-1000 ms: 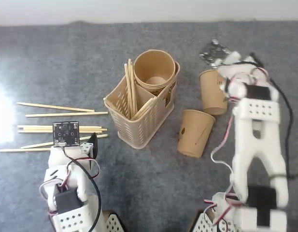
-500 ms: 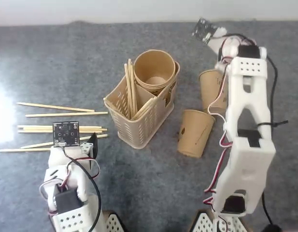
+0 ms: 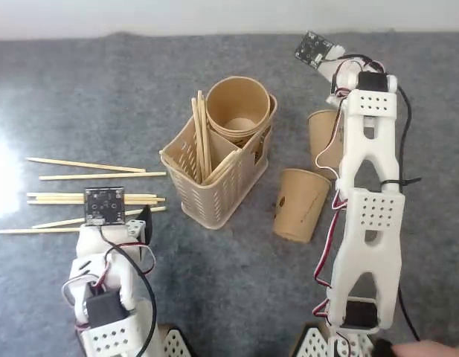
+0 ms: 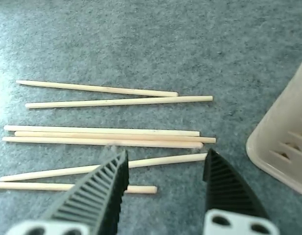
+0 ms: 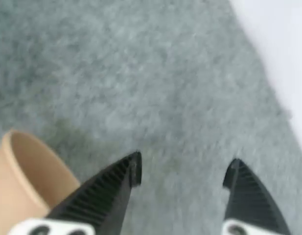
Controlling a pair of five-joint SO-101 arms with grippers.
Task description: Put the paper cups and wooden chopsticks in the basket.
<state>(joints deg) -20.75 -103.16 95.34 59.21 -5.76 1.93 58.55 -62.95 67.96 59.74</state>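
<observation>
A cream slotted basket [image 3: 207, 190] stands mid-table with stacked paper cups [image 3: 238, 104] and a few chopsticks [image 3: 201, 137] inside. Two paper cups lie on their sides to its right: a near one [image 3: 300, 204] and a far one [image 3: 322, 141], the latter partly under the right arm [image 3: 367, 149]. Several wooden chopsticks [image 3: 88, 197] lie at the left. My left gripper [image 4: 165, 159] is open just above the nearest chopsticks [image 4: 106, 137], holding nothing. My right gripper [image 5: 185, 169] is open over bare carpet, with a cup's rim [image 5: 23, 166] beside one finger.
Grey carpet covers the table [image 3: 80, 97]. A pale surface [image 5: 283, 39] borders the carpet beyond the right gripper. The basket's corner [image 4: 283, 147] sits close beside the left gripper. Open carpet lies in front of the basket.
The right arm has stretched out toward the far edge, past the far cup. The left arm has hardly moved, and the cups and chopsticks lie as before.
</observation>
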